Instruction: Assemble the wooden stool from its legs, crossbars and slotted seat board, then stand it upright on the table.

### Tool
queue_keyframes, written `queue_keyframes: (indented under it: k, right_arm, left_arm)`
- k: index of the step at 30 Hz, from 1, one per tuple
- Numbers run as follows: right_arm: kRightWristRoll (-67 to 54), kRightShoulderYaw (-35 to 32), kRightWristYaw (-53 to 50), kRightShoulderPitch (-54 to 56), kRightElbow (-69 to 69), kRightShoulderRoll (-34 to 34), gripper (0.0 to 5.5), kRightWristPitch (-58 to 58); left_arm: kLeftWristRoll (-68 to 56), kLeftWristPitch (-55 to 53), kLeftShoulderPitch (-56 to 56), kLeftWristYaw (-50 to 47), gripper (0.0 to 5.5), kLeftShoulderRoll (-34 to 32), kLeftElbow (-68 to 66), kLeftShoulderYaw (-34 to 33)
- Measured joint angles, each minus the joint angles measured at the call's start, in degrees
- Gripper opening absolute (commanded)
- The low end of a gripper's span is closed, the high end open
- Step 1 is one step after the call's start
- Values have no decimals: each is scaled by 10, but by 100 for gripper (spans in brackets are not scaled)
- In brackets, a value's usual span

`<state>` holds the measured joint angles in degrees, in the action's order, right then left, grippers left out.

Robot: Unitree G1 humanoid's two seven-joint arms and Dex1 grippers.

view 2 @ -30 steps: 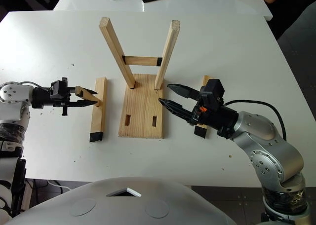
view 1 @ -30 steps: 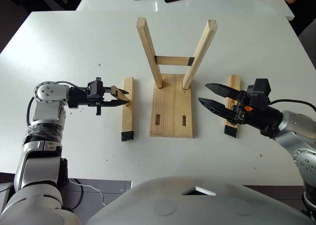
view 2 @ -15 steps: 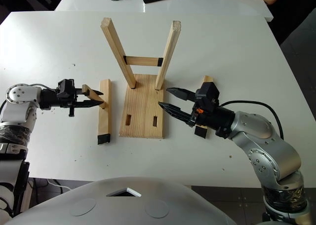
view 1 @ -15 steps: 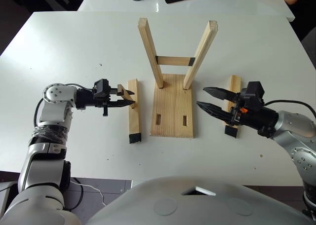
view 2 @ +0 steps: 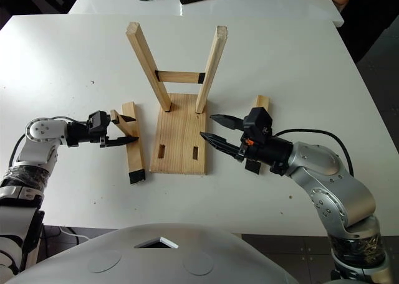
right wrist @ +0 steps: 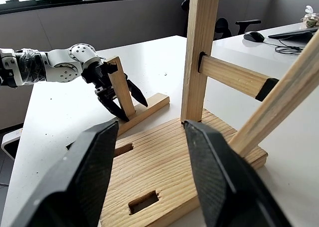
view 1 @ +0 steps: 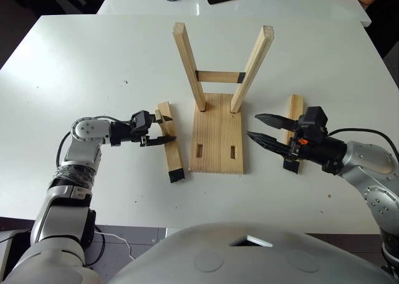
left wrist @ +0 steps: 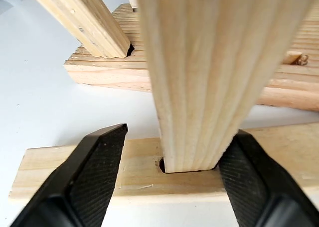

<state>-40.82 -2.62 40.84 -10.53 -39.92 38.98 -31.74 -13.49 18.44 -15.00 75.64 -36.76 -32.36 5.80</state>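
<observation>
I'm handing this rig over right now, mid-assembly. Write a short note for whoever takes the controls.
Left gripper: open, astride the short crossbar plugged upright into the left leg, one finger touching it.
Right gripper: open, empty, over the seat board at its right edge.
Done: two standing legs with their linking crossbar sit in the board's far slots.
Left: near slots are empty; left leg and right leg lie flat either side of the board. Fit them, then stand the stool upright.
</observation>
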Motion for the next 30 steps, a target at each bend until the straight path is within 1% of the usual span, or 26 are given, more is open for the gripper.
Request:
queue_keyframes:
  k: [4,7,13,16,20,25,26,28,29,30]
  right_arm:
    - [9,1,4,2,6,0,242,3]
    - [7,-3,8,7,8,1,242,3]
    - [9,-10,25,25,26,13,242,3]
    - [5,-16,28,37,28,13,242,3]
    - [1,-22,31,41,28,13,242,3]
    - [2,-22,32,41,28,12,242,3]
    - [2,-22,31,42,28,12,242,3]
    - [3,-21,31,44,28,10,242,3]
    - [3,-20,31,46,28,9,242,3]
    - [3,-20,31,46,29,8,242,3]
  left_arm:
    - [-26,-36,31,7,329,0,33,-12]
    - [-33,-42,56,5,329,-6,75,-25]
    - [-74,-81,77,-28,329,-11,183,-70]
    - [-116,-142,88,-39,329,-19,238,-99]
    - [-195,-244,100,-30,329,-60,309,-146]
    - [-262,-328,84,-44,329,-63,362,-168]
    - [-265,-336,79,-49,311,-61,370,-169]
    - [-277,-351,70,-65,295,-51,379,-169]
    - [-284,-359,64,-77,272,-43,387,-170]
    - [-293,-368,57,-85,272,-35,393,-170]
